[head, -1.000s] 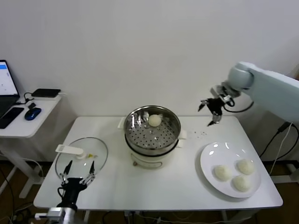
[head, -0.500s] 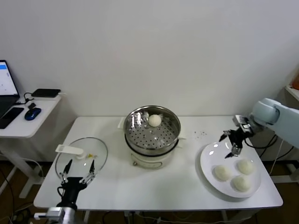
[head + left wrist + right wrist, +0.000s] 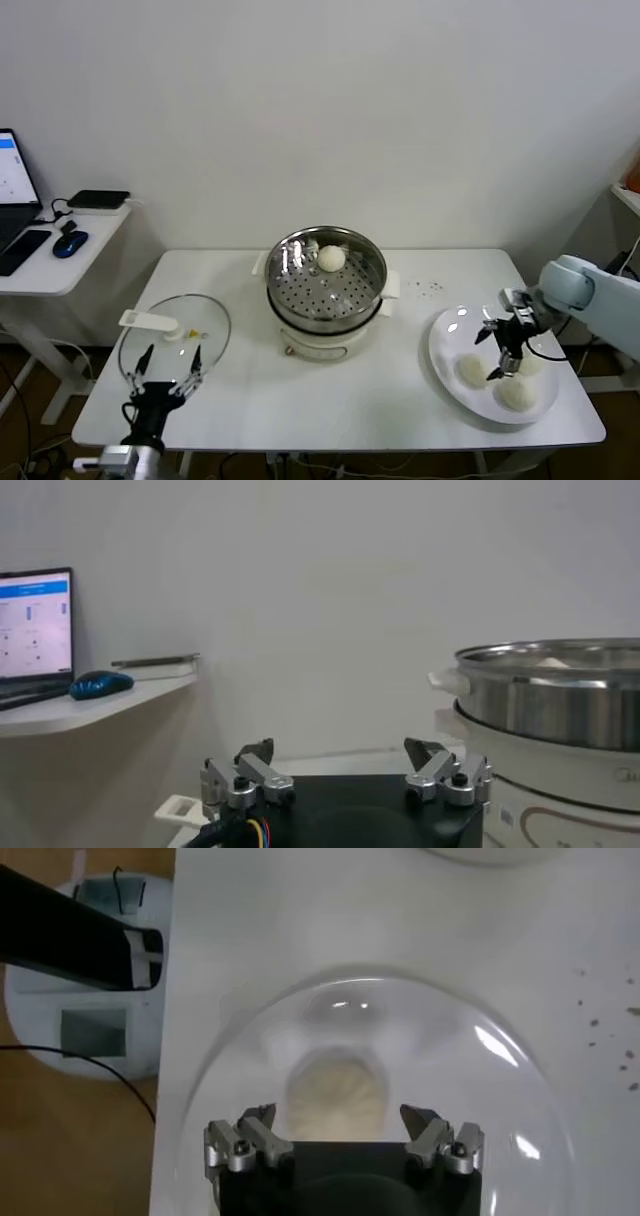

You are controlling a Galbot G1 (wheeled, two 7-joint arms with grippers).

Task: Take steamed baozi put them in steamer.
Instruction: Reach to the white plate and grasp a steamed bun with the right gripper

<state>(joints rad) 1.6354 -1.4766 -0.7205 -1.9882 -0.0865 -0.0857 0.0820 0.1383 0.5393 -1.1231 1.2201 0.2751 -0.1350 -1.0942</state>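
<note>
The steamed baozi (image 3: 474, 370) are sitting three on the white plate (image 3: 450, 330) and one in the steamer (image 3: 327, 278), so we are judging that our open, empty right gripper (image 3: 502, 349) should straddle one bun squarely and close gently, while our open left gripper (image 3: 165, 372) is idling beside the glass lid (image 3: 212, 322).

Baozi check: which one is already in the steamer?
The lone baozi on the perforated tray at the far side of the steamer; the other three lie on the white plate under the right end effector.
</note>
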